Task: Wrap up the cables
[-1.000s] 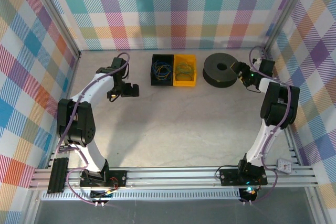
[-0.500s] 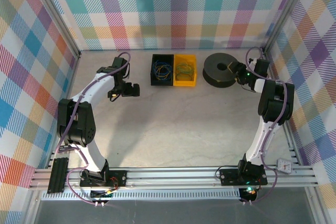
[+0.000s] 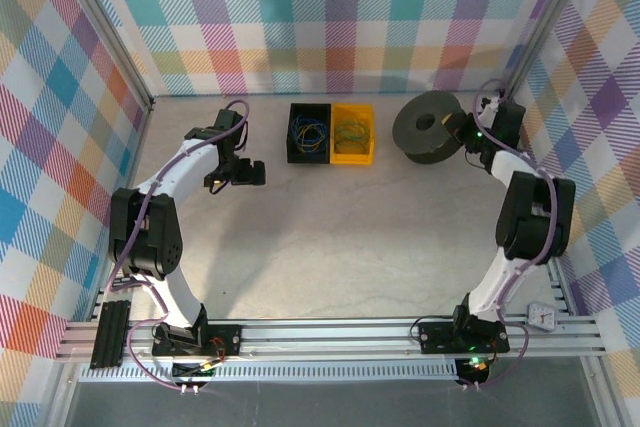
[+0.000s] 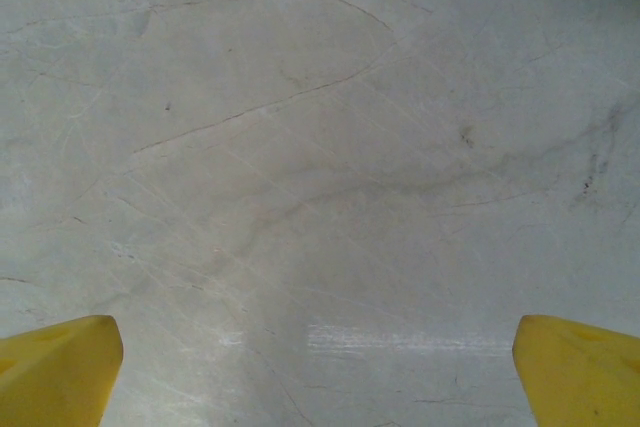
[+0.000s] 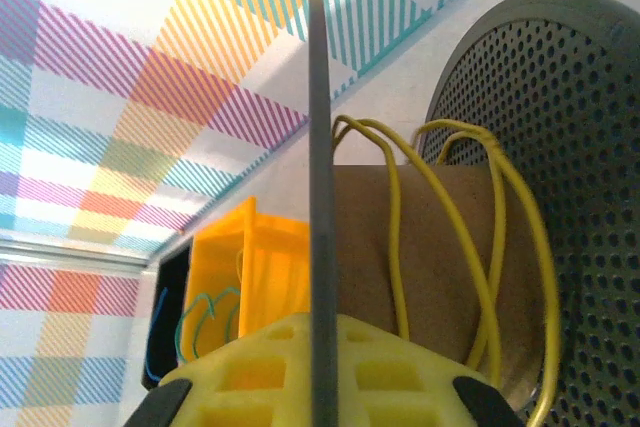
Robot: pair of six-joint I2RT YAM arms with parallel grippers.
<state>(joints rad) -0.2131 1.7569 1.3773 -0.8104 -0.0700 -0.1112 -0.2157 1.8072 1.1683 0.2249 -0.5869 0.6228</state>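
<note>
Right gripper (image 3: 463, 133) pinches spool (image 3: 428, 127) flange, far right corner of tabletop (image 3: 330, 237). Left gripper (image 3: 245, 173) spread wide. Cables (image 3: 308, 134) in bins (image 3: 352, 158) at far edge; yellow cable (image 5: 545, 287) loops on core. Probably limp, light, tangling easily; best to pinch near free end.

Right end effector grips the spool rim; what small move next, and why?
Probably tip the spool further upright: the right end effector is shut on its rim, the spool sits tilted, and a yellow cable loops loosely round its core.
</note>
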